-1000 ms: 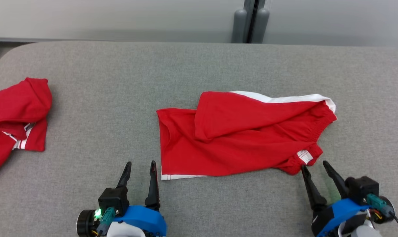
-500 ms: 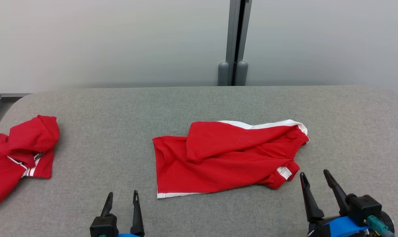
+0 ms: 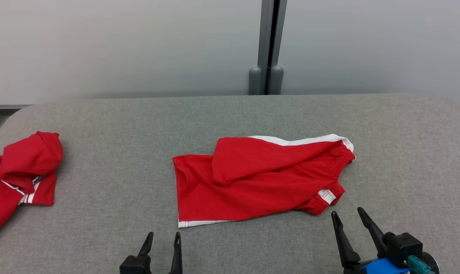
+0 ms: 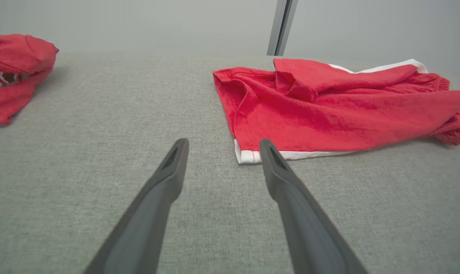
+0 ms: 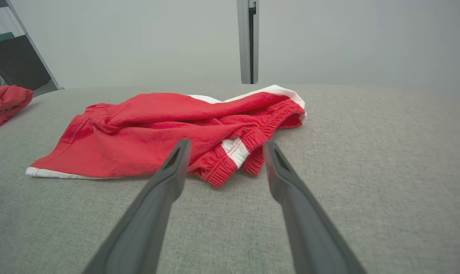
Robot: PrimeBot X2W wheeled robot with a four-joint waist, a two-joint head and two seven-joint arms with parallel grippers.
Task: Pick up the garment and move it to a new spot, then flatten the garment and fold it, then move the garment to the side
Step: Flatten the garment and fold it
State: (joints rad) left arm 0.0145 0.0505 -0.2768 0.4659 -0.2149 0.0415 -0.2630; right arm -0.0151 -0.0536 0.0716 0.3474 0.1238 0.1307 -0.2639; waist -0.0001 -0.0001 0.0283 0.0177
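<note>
Close to red shorts (image 3: 260, 182) on bench (image 3: 100, 121), with both jaws open and empty, lined up on hem corner (image 3: 182, 223) and waistband (image 3: 329, 196), likely for flattening.

Left tool (image 3: 164, 234), right tool (image 3: 347, 211) open, empty.

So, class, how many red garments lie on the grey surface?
2. Red shorts with white trim lie mid-table; a crumpled red garment sits far left, partly cut off, so more may hide there.
</note>
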